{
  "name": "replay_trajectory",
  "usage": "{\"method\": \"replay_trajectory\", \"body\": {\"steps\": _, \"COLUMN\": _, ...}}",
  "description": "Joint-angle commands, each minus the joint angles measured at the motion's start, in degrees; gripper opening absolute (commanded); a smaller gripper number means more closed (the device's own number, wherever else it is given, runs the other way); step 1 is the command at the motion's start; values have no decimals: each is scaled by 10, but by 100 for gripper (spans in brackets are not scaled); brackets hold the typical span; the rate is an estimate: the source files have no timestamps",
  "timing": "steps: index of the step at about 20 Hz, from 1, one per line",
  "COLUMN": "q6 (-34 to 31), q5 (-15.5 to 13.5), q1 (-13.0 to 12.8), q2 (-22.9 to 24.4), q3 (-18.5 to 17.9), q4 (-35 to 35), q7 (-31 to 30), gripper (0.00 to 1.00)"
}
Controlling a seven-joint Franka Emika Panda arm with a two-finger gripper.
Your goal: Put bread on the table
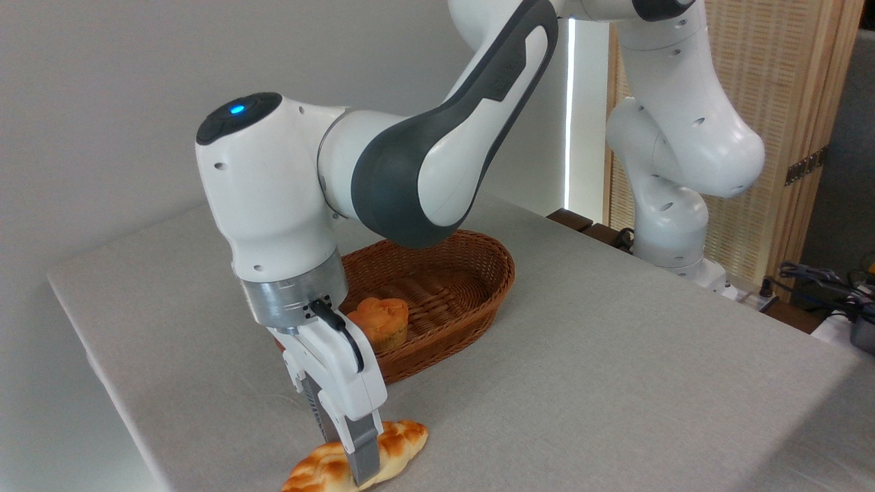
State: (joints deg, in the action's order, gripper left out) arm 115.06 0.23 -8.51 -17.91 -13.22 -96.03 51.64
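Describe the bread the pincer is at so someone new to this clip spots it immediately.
Start at the brown wicker basket in the middle of the grey table. Come toward the near edge, below the pincer: the bread lies there on the cloth. It is a long, pale golden braided loaf, unlike the small round orange bun inside the basket.

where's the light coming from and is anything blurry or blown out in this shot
In the camera view, a bright strip behind the arm is blown out; the table is evenly lit, with a soft shadow right of the basket. The pincer, the bread and the bun look sharp; the bottom edge crops the bread.
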Motion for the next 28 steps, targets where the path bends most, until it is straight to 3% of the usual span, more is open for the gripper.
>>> {"method": "replay_trajectory", "body": {"steps": 1, "q6": -5, "q5": 2, "q1": 1, "q2": 9, "q3": -1, "q4": 3, "q7": -2, "gripper": 100}}
{"method": "replay_trajectory", "body": {"steps": 7, "q6": -6, "q5": 0, "q1": 2, "q2": 16, "q3": 6, "q4": 3, "q7": -2, "gripper": 100}}
{"method": "replay_trajectory", "body": {"steps": 9, "q6": -9, "q5": -3, "q1": 23, "q2": 37, "q3": 16, "q4": 5, "q7": -2, "gripper": 100}}
{"method": "replay_trajectory", "body": {"steps": 12, "q6": -30, "q5": -3, "q1": 95, "q2": 94, "q3": 97, "q4": 4, "q7": -37, "gripper": 100}}
{"method": "replay_trajectory", "body": {"steps": 14, "q6": -68, "q5": -3, "q1": 123, "q2": 130, "q3": 141, "q4": 4, "q7": -59, "gripper": 100}}
{"method": "replay_trajectory", "body": {"steps": 16, "q6": -132, "q5": -8, "q1": 125, "q2": 161, "q3": 158, "q4": 6, "q7": -66, "gripper": 100}}
{"method": "replay_trajectory", "body": {"steps": 20, "q6": -249, "q5": -48, "q1": 125, "q2": 195, "q3": 182, "q4": 36, "q7": -97, "gripper": 100}}
{"method": "replay_trajectory", "body": {"steps": 22, "q6": -268, "q5": -38, "q1": 125, "q2": 195, "q3": 199, "q4": 45, "q7": -115, "gripper": 100}}
{"method": "replay_trajectory", "body": {"steps": 26, "q6": -273, "q5": -30, "q1": 117, "q2": 195, "q3": 174, "q4": 45, "q7": -105, "gripper": 100}}
{"method": "replay_trajectory", "body": {"steps": 28, "q6": -272, "q5": -19, "q1": 87, "q2": 195, "q3": 149, "q4": 46, "q7": -90, "gripper": 100}}
